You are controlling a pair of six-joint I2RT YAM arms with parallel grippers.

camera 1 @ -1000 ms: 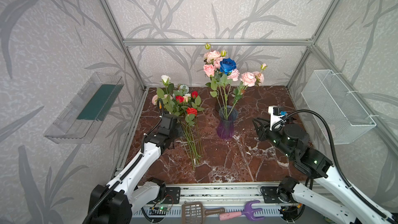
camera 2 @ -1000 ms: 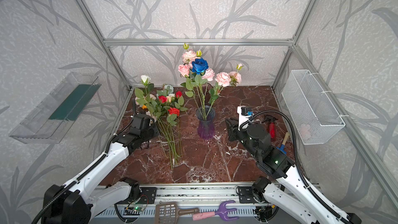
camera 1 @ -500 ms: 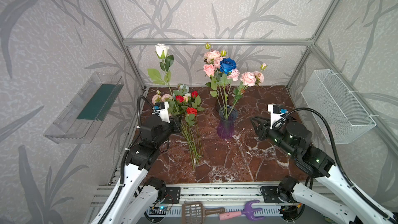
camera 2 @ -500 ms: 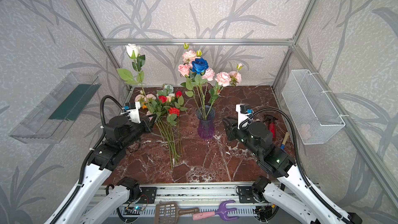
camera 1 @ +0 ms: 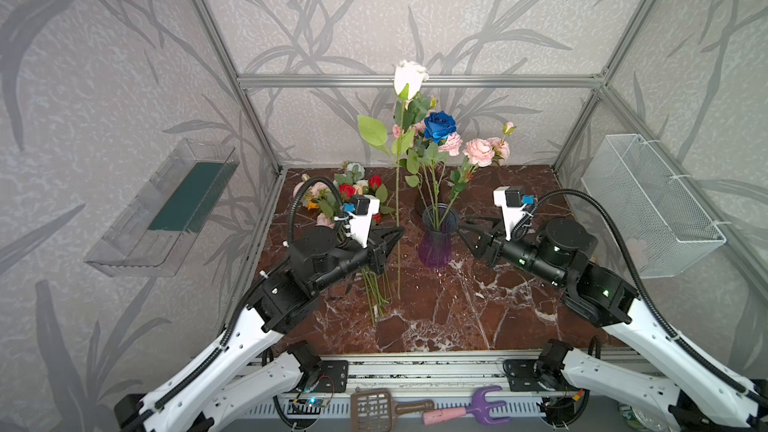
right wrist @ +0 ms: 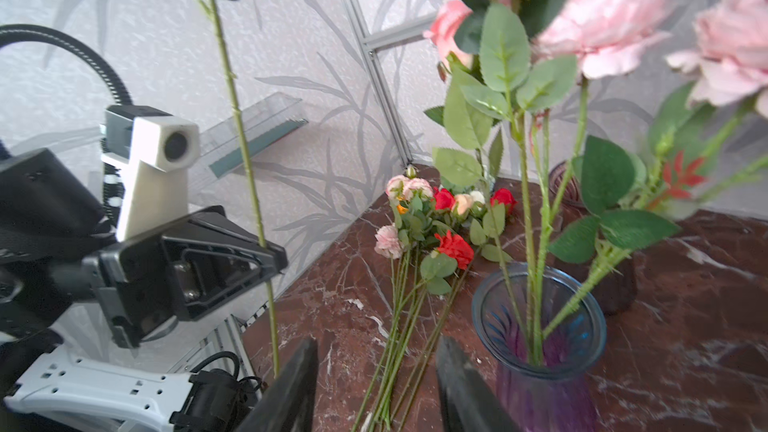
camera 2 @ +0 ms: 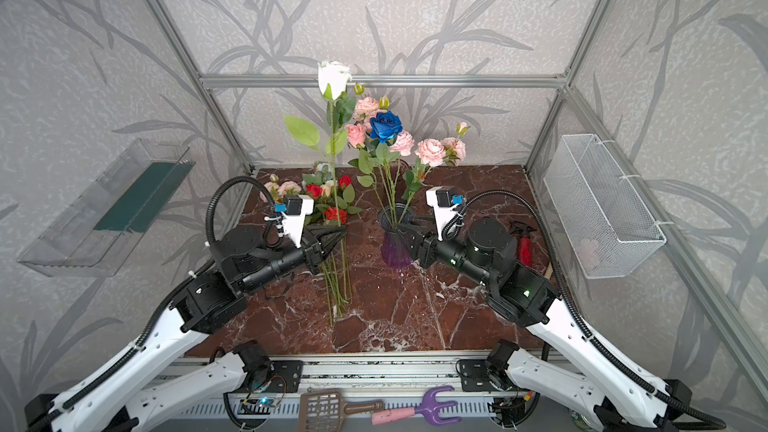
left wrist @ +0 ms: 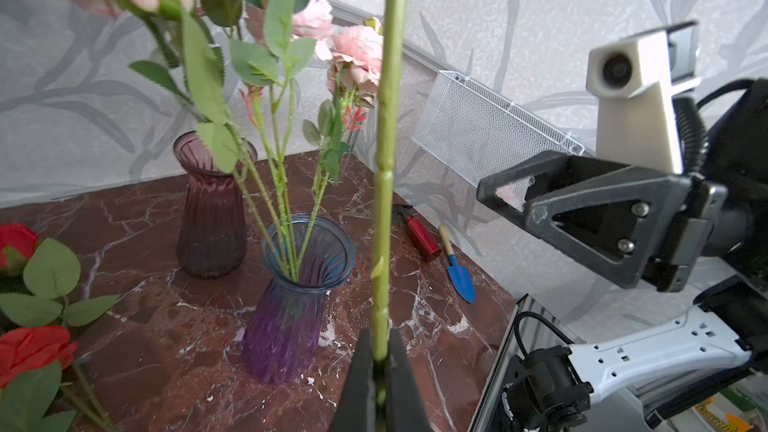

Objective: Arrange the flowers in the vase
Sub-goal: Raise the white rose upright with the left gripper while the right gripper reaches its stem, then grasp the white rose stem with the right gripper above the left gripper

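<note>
Left gripper [camera 1: 398,232] is clenched on the green stem [left wrist: 384,160] of a white rose [camera 1: 409,76]. The left wrist view shows both jaws pressed flat on the stem. The rose stands upright, its bloom high above everything else, level with the back frame bar in both top views. The stem runs on below the grip toward the marble tabletop [camera 1: 478,317]; I cannot tell whether its tip touches. The rose is just left of the vase, not in it.

Right gripper [right wrist: 376,342] is released: jaws spread, nothing between them. It hangs high, just right of the vase and pointing at it. It is not touching the glass.

The purple-to-blue ribbed glass vase [camera 1: 436,243] stands mid-table. It holds a blue rose [camera 1: 439,125], several pink peonies [camera 1: 478,151] and leafy stems. A second, darker plum vase [left wrist: 212,218] stands behind it, apart from it.

A loose bunch [camera 1: 349,197] lies flat on the table at left, behind the left arm. It has red, pink, peach and pale blooms, with the stems [camera 1: 376,292] pointing to the front edge.

Other items:
- Red spray bottle [left wrist: 422,238] and blue trowel [left wrist: 459,280] at the table's right side.
- White wire basket [camera 1: 648,205] on the right wall.
- Clear plastic tray [camera 1: 166,209] with a dark green insert on the left wall.
- Brown slotted scoop [camera 1: 374,405] and purple rake with pink handle [camera 1: 469,411] on the front rail.
</note>
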